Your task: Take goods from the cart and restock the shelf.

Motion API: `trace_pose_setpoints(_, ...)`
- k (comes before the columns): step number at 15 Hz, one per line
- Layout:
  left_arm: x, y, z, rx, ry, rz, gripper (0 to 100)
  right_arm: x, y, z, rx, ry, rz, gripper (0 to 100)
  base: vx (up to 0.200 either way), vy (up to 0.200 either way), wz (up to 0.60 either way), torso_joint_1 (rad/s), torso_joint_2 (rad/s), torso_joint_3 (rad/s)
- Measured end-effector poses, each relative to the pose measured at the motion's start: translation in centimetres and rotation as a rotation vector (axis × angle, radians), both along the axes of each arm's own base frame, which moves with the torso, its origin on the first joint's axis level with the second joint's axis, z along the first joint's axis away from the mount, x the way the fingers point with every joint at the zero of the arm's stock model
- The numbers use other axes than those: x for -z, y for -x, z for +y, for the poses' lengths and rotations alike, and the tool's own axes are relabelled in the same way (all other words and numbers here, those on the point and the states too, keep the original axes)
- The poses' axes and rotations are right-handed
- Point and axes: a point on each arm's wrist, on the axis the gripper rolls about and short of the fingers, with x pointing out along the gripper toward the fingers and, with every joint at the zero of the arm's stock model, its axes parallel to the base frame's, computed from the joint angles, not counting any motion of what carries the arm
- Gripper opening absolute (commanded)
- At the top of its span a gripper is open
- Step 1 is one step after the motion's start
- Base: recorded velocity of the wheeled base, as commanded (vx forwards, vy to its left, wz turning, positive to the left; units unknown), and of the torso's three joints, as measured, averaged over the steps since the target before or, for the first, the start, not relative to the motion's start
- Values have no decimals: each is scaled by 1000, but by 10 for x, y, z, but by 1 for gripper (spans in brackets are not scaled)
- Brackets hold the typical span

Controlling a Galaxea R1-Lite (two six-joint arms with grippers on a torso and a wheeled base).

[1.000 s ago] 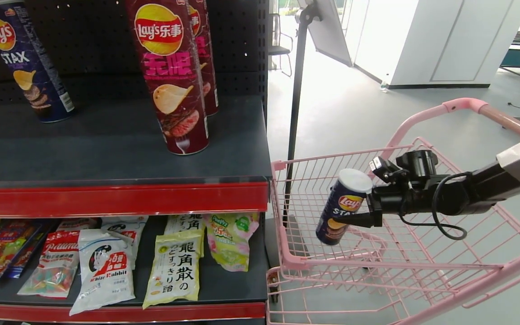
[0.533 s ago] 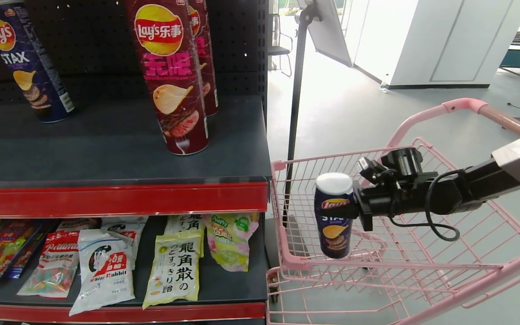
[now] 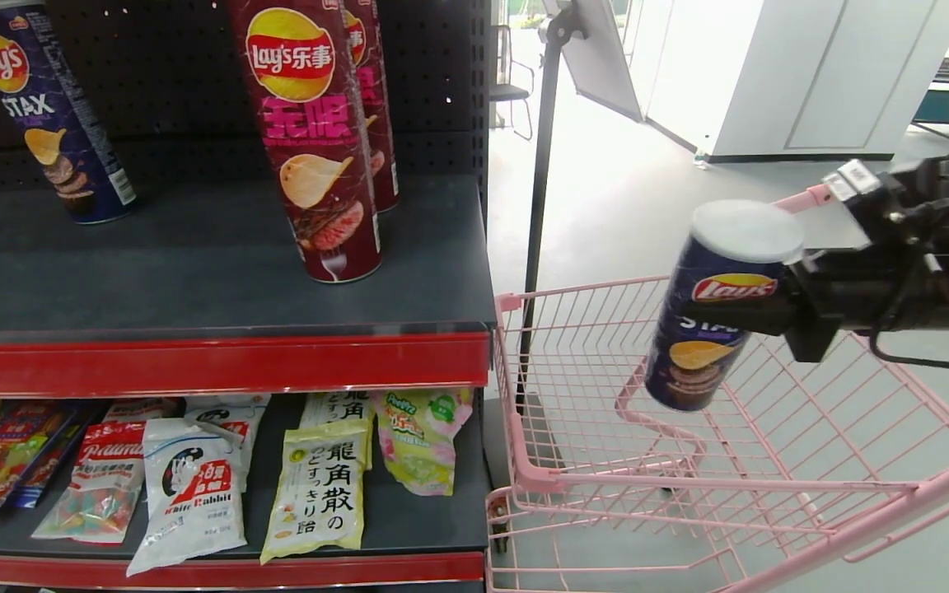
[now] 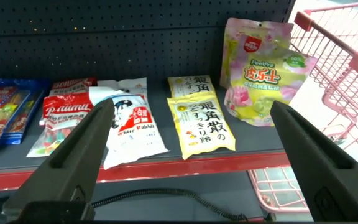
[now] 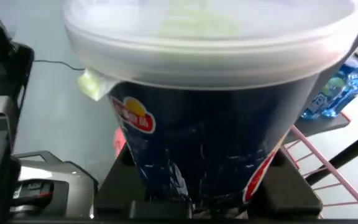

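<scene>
I have right gripper (image 3: 730, 317) clamped on blue chip can (image 3: 701, 371), fingers across its upper half. Can hangs above pink cart (image 3: 606, 482), white lid up, bottom tilted slightly toward shelf (image 3: 219, 362). Second blue can (image 3: 46, 115) and red cans (image 3: 314, 140) stand on upper level (image 3: 194, 263). My left gripper (image 4: 192, 106) gapes wide, facing candy bags (image 4: 204, 127) on lower level (image 4: 253, 140).

Dark blue chip can (image 3: 695, 362), white lid, slightly tilted, above pink cart (image 3: 689, 480)
</scene>
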Motion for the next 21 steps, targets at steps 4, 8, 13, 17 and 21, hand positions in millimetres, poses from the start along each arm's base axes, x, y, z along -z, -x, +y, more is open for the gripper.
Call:
trace_pose_setpoints(4,0,0,0,0,0,0,100,7,77,9,148,74,41,0,0,0,0,0,0,0)
trace_pose_setpoints(8,0,0,0,0,0,0,100,7,118,33,113,108,1,0,0,0,0,0,0,0)
trace_pose_setpoints(13,0,0,0,0,0,1,100,-20,117,60,11,70,-70,0,0,0,0,54,-146,-95)
trace_pose_setpoints(17,0,0,0,0,0,0,100,-19,115,79,-64,70,-48,0,0,0,0,181,-493,-306)
trace_pose_setpoints(21,0,0,0,0,0,0,100,-28,107,85,-66,55,-55,0,0,0,0,228,-553,-334)
